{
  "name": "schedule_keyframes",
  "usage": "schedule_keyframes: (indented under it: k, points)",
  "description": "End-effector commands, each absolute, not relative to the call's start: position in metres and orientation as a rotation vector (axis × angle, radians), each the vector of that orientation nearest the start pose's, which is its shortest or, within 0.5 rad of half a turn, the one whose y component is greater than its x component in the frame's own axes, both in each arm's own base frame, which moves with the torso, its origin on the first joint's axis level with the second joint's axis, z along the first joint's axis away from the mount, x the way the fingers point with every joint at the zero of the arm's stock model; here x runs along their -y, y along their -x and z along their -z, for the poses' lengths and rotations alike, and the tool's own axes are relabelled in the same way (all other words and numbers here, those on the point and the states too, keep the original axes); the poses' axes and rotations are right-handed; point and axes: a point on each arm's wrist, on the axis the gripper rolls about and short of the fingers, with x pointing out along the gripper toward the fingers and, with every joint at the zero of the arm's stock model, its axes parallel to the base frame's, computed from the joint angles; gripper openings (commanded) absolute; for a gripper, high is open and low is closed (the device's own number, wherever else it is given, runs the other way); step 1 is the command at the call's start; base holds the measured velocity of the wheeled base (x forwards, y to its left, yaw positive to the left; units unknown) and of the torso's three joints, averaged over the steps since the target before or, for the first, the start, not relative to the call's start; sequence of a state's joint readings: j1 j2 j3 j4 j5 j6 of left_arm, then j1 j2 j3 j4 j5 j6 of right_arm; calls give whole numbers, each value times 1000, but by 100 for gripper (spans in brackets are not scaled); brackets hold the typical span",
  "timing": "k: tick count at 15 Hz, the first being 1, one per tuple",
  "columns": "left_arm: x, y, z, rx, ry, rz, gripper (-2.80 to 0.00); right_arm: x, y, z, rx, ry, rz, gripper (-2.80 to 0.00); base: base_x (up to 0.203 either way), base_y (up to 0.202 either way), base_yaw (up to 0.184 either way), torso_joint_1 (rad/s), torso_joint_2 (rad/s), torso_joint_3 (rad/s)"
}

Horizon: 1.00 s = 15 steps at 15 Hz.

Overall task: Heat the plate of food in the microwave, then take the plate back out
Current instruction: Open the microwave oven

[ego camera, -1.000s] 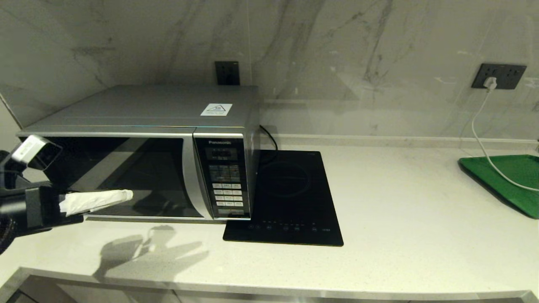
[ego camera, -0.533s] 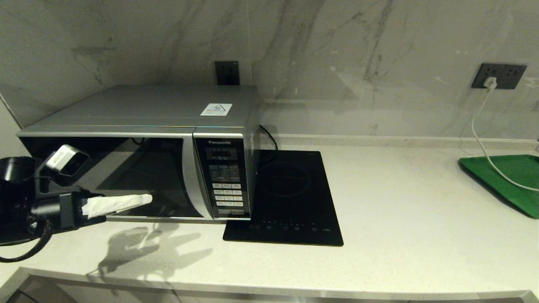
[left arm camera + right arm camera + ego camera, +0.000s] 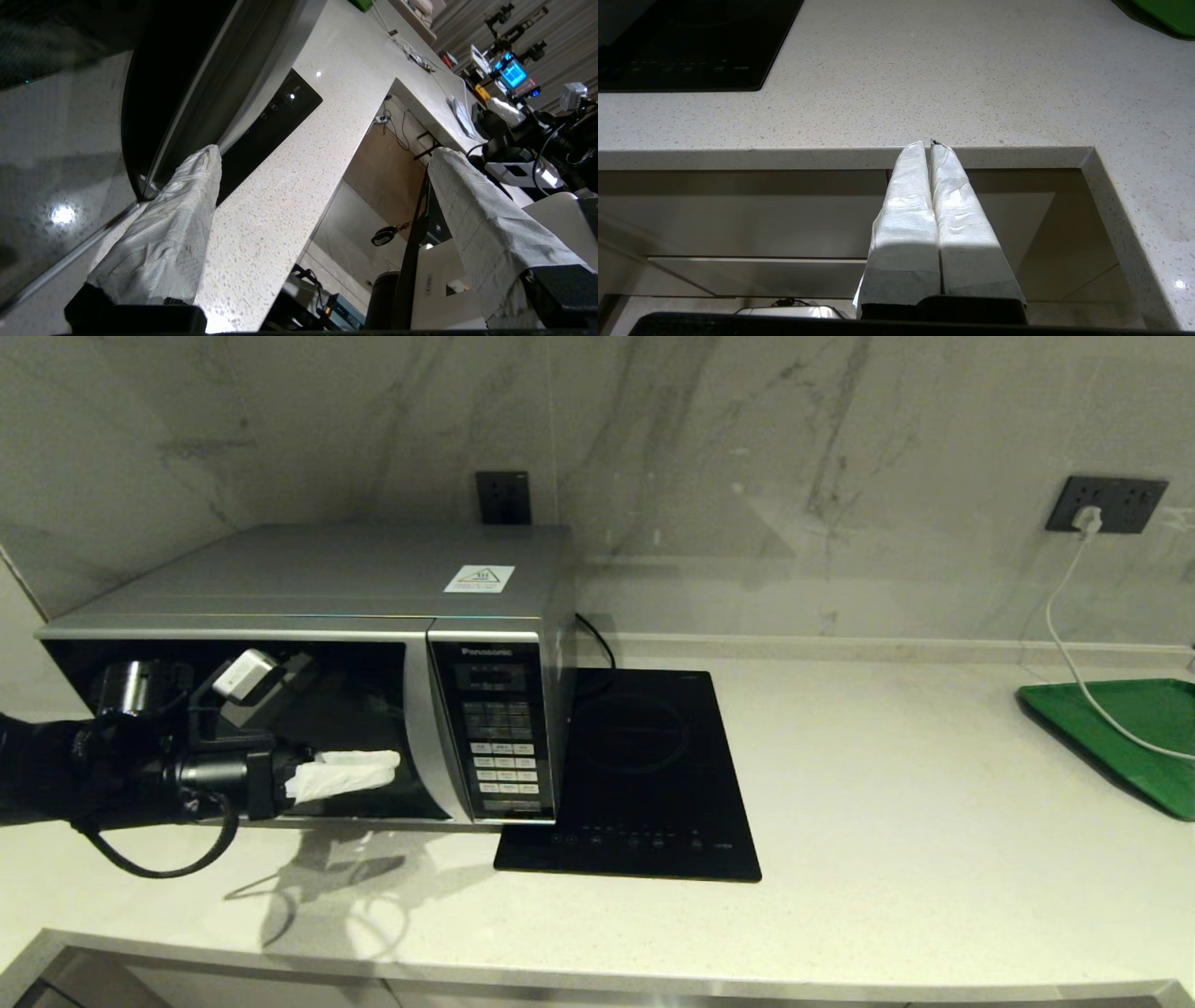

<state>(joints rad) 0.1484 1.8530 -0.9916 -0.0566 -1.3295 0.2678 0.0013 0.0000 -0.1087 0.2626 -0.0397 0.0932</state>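
Progress: door shut, plate not in view; whether heating is done I cannot tell. Opening the door and taking the plate out look to be what is left.
Microwave: silver-grey box at the counter's back-left, dark glass door, black keypad on its right, white triangle sticker on top.
Plate: unseen; if inside, the dark glass hides it.
Left gripper: fingers spread wide, holding nothing, one finger by the door's lower right edge.
Right gripper: fingers pressed together, empty, parked below the counter's front edge.

Black left arm, looping cable, jaws wrapped in white cloth.
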Motion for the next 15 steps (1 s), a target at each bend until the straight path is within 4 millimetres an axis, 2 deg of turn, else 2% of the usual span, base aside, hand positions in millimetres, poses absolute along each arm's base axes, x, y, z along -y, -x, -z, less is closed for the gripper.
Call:
schedule_keyframes:
  k: [1,4,11,15]
  points:
    - [-22,-322,-141,-469,339,1190,0,1,33,-78,-153,-90,45,-280,0,0,0,0,0,0]
    - [-23,-326,-139,-469,337,1189,0,1,33,-78,-153,-90,45,-280,0,0,0,0,0,0]
    - [5,-329,-141,-476,297,1263,0,1,33,-78,-153,-90,45,-280,0,0,0,0,0,0]
    - [12,-328,-140,-477,291,1290,0,1,33,-78,-153,-90,45,-280,0,0,0,0,0,0]
